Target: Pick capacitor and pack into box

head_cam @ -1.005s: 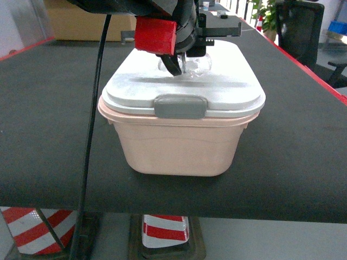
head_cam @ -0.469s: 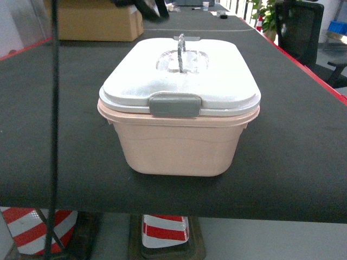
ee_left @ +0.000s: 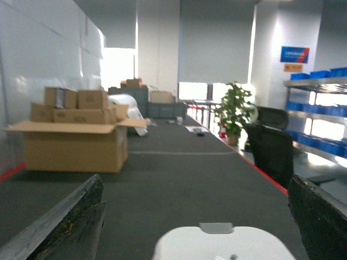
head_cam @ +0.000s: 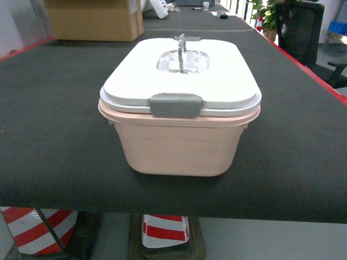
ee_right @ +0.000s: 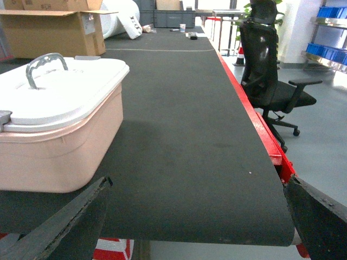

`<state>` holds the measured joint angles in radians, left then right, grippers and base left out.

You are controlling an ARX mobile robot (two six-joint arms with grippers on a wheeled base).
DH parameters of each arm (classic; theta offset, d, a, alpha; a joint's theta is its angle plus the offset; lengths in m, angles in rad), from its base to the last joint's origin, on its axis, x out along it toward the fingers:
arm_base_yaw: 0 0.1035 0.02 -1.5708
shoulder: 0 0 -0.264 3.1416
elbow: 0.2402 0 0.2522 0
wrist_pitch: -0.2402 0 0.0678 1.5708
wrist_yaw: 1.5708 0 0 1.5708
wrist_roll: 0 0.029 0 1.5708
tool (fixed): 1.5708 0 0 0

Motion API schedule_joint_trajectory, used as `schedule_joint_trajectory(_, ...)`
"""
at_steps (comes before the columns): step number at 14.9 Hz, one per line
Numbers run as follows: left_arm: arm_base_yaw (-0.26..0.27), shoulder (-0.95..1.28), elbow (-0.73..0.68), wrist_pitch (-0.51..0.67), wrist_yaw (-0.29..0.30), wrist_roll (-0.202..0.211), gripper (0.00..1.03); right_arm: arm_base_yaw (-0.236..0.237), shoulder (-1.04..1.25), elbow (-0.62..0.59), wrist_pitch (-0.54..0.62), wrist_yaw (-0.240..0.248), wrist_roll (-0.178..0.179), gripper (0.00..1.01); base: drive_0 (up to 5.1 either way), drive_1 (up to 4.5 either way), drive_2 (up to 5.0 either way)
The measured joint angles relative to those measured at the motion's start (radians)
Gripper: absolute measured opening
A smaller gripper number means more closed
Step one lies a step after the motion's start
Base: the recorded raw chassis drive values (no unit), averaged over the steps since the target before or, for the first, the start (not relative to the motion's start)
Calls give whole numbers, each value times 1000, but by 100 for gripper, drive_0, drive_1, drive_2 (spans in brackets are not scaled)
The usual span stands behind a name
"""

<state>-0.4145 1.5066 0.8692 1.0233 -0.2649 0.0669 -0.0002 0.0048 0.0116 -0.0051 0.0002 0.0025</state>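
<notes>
My pale pink rounded plastic box (head_cam: pixel 179 146) sits centre frame, its white lid (head_cam: pixel 181 76) shut, grey handle (head_cam: pixel 181 46) upright.

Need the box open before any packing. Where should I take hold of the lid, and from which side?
Probably the grey handle in the middle of the lid. It stands upright as an arch over its recess, edge-on to the head camera, so come straight down with the fingers closing across it. The grey clip at the front looks unlatched and shouldn't need freeing first.

Warehouse/packing floor: long black tabletop (ee_left: pixel 179 179) with red edging, cardboard cartons (ee_left: pixel 76 138) far left, blue bins (ee_left: pixel 320 103) on metal shelving right, office chair (ee_right: pixel 271 70).
</notes>
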Motion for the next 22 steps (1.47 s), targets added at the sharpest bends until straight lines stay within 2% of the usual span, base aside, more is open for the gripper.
schedule_joint_trajectory(1, 21, -70, -122, 86, -4, 47, 98, 0, 0, 0, 0, 0, 0, 98, 0, 0, 0)
schedule_joint_trajectory(2, 59, -164, -256, 72, -11, 50, 98, 0, 0, 0, 0, 0, 0, 98, 0, 0, 0)
schedule_joint_trajectory(3, 73, -185, -317, 69, -26, 49, 98, 0, 0, 0, 0, 0, 0, 98, 0, 0, 0)
schedule_joint_trajectory(6, 71, -171, -319, 60, -24, 48, 98, 0, 0, 0, 0, 0, 0, 98, 0, 0, 0)
schedule_joint_trajectory(7, 73, -219, -294, -141, -45, 22, 91, 0, 0, 0, 0, 0, 0, 98, 0, 0, 0)
schedule_joint_trajectory(8, 103, -316, -331, -301, -26, -18, 77, 0, 0, 0, 1, 0, 0, 98, 0, 0, 0)
schedule_joint_trajectory(9, 131, -374, -383, -346, -20, -35, 68, 0, 0, 0, 0, 0, 0, 98, 0, 0, 0)
schedule_joint_trajectory(11, 188, -438, -495, -338, 21, -55, 46, 0, 0, 0, 0, 0, 0, 98, 0, 0, 0)
schedule_joint_trajectory(14, 255, -578, -634, -329, 104, -60, 5, 0, 0, 0, 0, 0, 0, 98, 0, 0, 0)
schedule_joint_trajectory(15, 280, -627, -675, -344, 124, -63, 2, 0, 0, 0, 0, 0, 0, 98, 0, 0, 0)
schedule_joint_trajectory(18, 337, -778, -761, -408, 192, -64, 2, 0, 0, 0, 0, 0, 0, 98, 0, 0, 0)
schedule_joint_trajectory(19, 413, -830, -786, -443, 255, -64, 2, 0, 0, 0, 0, 0, 0, 98, 0, 0, 0)
schedule_joint_trajectory(22, 421, -862, -797, -462, 250, -65, 2, 0, 0, 0, 0, 0, 0, 98, 0, 0, 0)
